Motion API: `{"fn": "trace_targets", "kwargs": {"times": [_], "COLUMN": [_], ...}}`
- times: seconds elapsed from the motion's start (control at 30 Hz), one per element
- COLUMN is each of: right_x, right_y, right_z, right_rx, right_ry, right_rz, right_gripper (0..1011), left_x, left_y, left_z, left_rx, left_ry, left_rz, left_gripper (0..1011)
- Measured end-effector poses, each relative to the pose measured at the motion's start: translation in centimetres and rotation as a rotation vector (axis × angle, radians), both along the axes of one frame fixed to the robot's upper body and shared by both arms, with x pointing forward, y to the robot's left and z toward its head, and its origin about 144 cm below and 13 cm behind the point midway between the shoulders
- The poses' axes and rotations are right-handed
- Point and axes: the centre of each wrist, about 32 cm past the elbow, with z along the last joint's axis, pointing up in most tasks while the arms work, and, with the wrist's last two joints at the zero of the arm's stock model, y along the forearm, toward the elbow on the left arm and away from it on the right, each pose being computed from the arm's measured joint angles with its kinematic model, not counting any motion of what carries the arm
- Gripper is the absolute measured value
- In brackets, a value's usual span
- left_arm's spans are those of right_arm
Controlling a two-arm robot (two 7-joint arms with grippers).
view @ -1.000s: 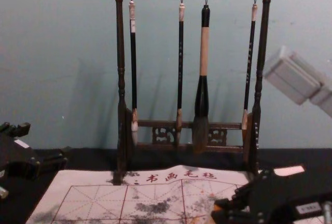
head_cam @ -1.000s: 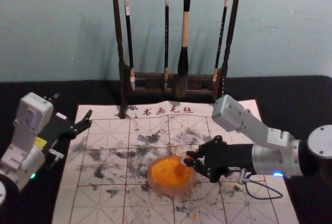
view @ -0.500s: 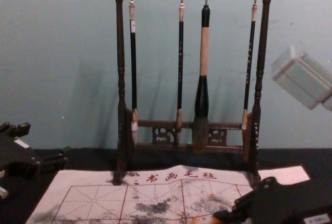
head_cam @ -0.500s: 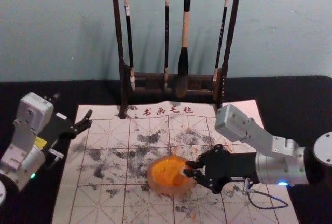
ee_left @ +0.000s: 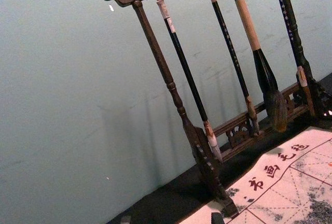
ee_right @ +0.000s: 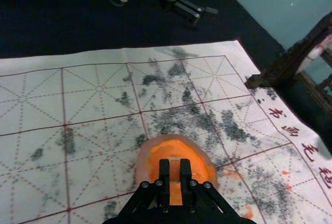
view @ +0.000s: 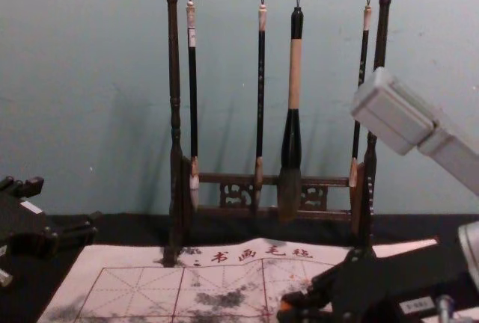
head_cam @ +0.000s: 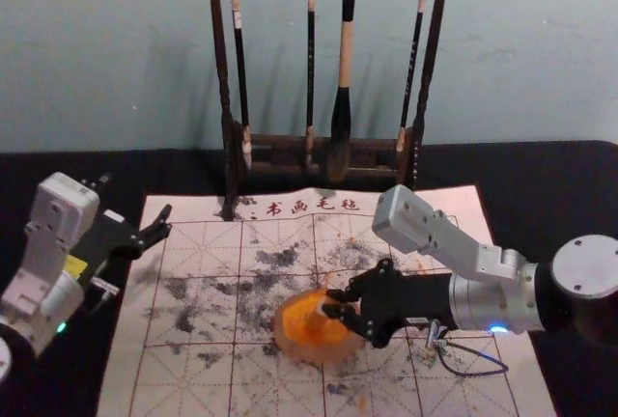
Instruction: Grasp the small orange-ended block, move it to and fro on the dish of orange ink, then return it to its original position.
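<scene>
A black cloth (head_cam: 546,171) covers the table, and on it lies a white calligraphy felt (head_cam: 193,378), grid-lined and smudged with ink. The dark wooden brush rack (head_cam: 217,41) stands upright at the felt's far edge. From it hang one thick brush (head_cam: 345,69) and three slender brushes (head_cam: 241,79). The left gripper (head_cam: 168,222) is parked over the felt's left edge, its fingers spread with nothing between them. The right gripper (head_cam: 330,304) reaches in from the right, low at the dish, its fingers pinching the small block. The round, pale-rimmed dish (head_cam: 290,343) sits on the felt, orange ink (ee_right: 197,162) inside it. Smallest is the block (ee_right: 174,170), gripped over the dish's orange ink; whether it touches the ink I cannot tell.
</scene>
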Motion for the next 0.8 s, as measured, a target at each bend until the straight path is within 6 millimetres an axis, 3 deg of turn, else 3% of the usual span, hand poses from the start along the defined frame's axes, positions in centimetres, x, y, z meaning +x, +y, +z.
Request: {"fn": "trace_targets", "kwargs": {"times": [0.4, 0.8], "right_x": [0.8, 0.1], "right_y": [-0.5, -1.8], "right_z": [0.0, 0.5], "right_rx": [-0.006, 0.005], "right_ry": [-0.007, 0.0], "right_rz": [-0.049, -0.059], "right_gripper": [87, 87], "left_x": [0.0, 0.0], "left_y": [0.0, 0.0], "left_z": [0.0, 0.0], "left_rx": [0.0, 0.0], "left_ry": [0.0, 0.0], "left_rz": [0.0, 0.0], "left_gripper": [1001, 1002]}}
